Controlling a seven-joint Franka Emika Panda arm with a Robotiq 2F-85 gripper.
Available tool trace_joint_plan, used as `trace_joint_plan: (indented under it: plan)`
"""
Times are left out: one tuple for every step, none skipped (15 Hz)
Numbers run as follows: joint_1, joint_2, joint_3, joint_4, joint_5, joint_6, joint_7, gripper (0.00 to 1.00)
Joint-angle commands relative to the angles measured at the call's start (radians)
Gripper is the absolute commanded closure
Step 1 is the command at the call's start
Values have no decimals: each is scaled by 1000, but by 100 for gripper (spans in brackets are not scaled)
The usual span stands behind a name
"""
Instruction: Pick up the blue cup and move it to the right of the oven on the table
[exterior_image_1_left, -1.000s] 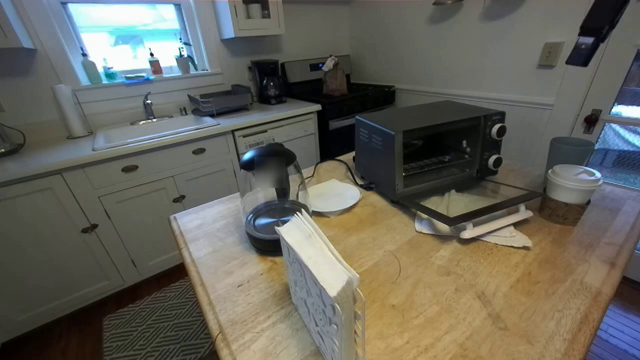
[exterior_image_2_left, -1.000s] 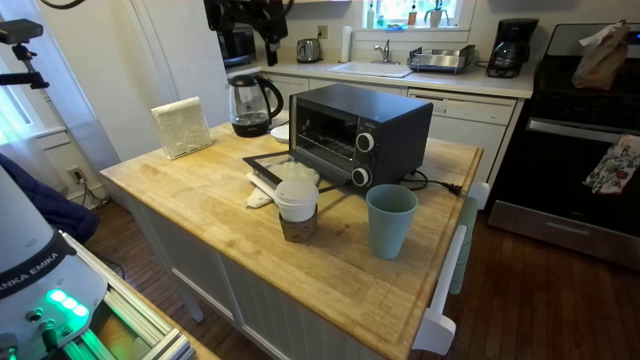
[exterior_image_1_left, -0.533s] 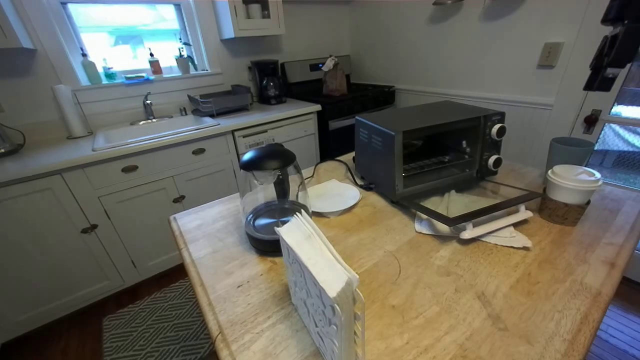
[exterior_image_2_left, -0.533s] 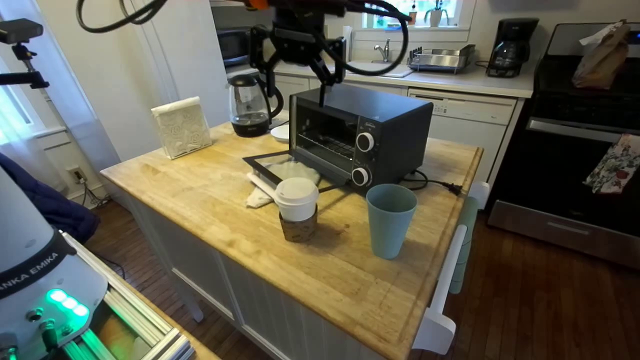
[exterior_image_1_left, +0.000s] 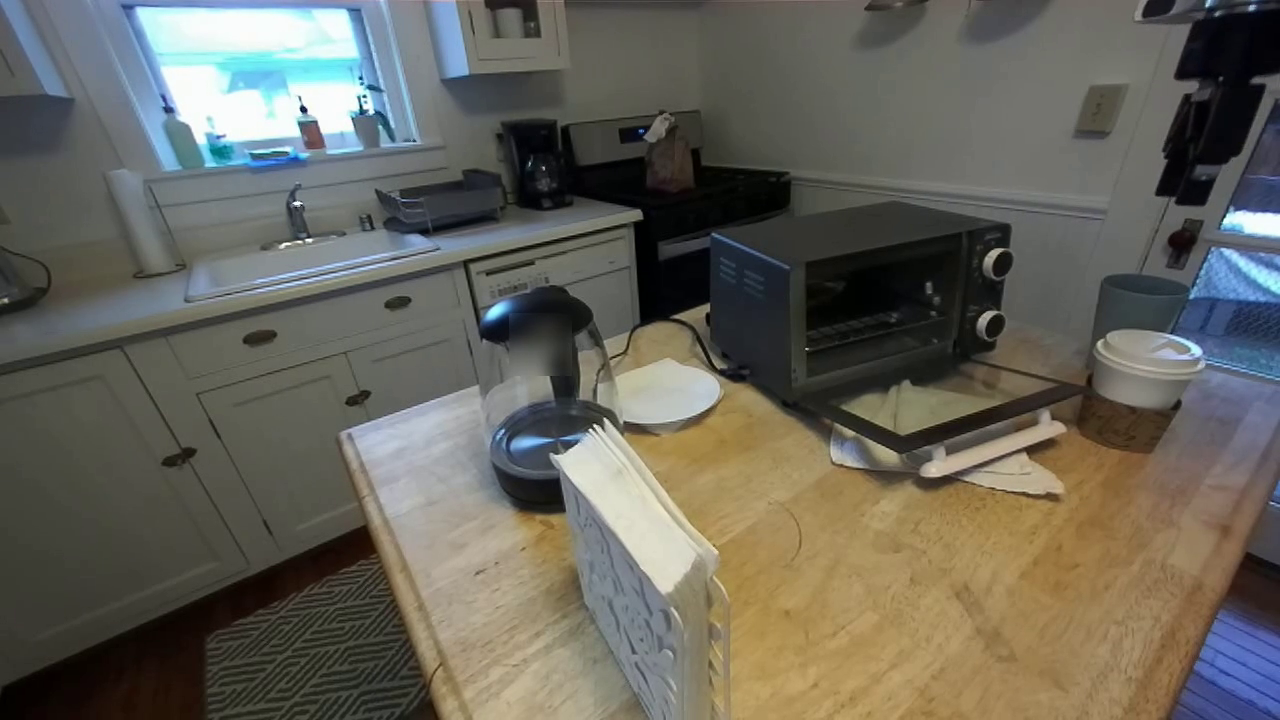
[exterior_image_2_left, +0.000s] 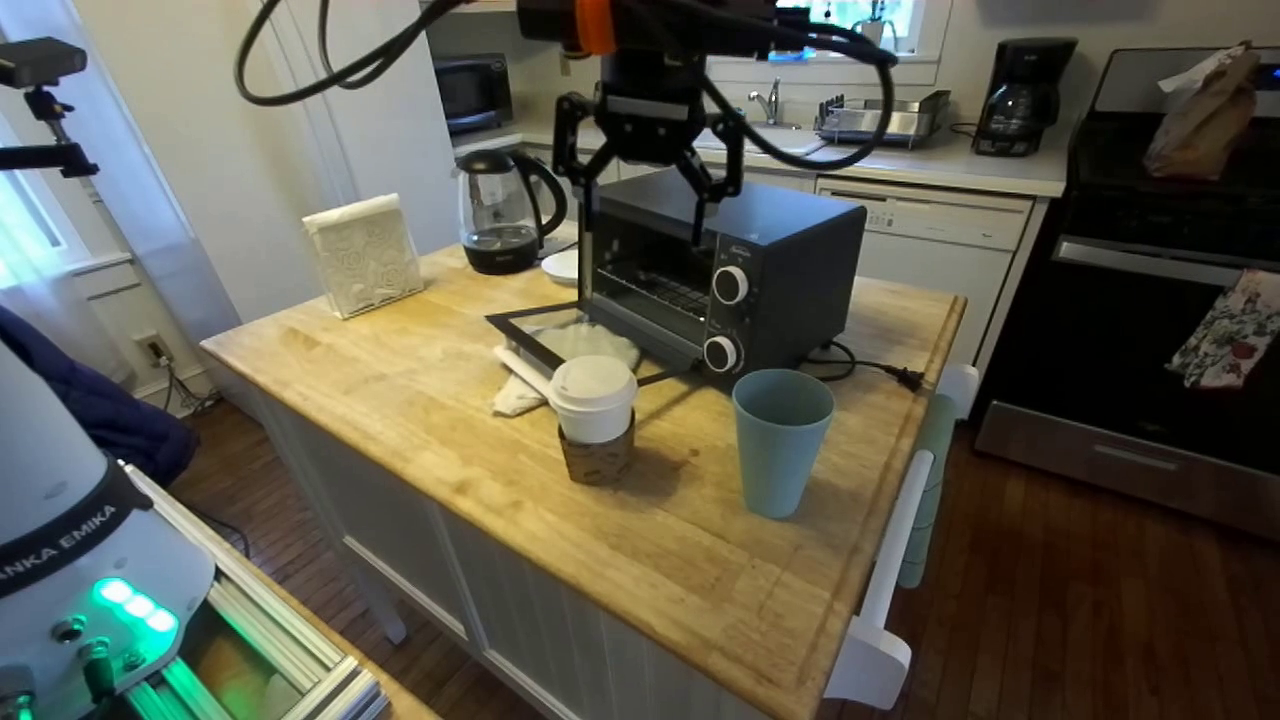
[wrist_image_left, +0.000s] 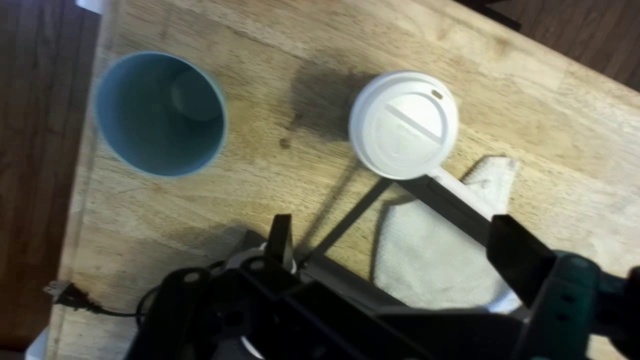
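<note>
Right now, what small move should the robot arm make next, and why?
Probably ease the black two-fingered gripper across until it's above the tapered pale-blue cup before lowering: the wrist view shows that cup at upper left, outside the gripper's span, and the jaws stand open, holding nothing.

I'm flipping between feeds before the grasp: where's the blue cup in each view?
In an exterior view: blue cup, near the right edge, partly behind the white lidded cup.
In an exterior view: blue cup, right of and below centre.
In the wrist view: blue cup, upper left.
Landmark in all three: white lidded cup.
</note>
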Motion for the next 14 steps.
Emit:
trace_joint_plan:
  plan:
    - [-97,55,44,-27,-138,199,-35,0]
    - [-115,74,49,-40,-178,269,-27,0]
    - [-132,100,51,-47,-207,342,-13,0]
    - [-147,132,53,-46,-191,388,-16,0]
    - [-160,158,57,-52,-187,438,-4,0]
    - [-172,180,63,-57,-189,479,14,0]
    - [-182,203,69,-55,-182,503,25,0]
    - [-189,224,76,-56,-186,527,44,0]
    - [-196,243,81,-57,-193,543,54,0]
    - [-201,263,89,-56,-194,552,61,0]
    - [-205,276,96,-56,-194,555,64,0]
    - [-206,284,102,-58,-200,557,69,0]
    - [-208,288,109,-63,-203,559,71,0]
    - [-206,286,116,-73,-210,564,70,0]
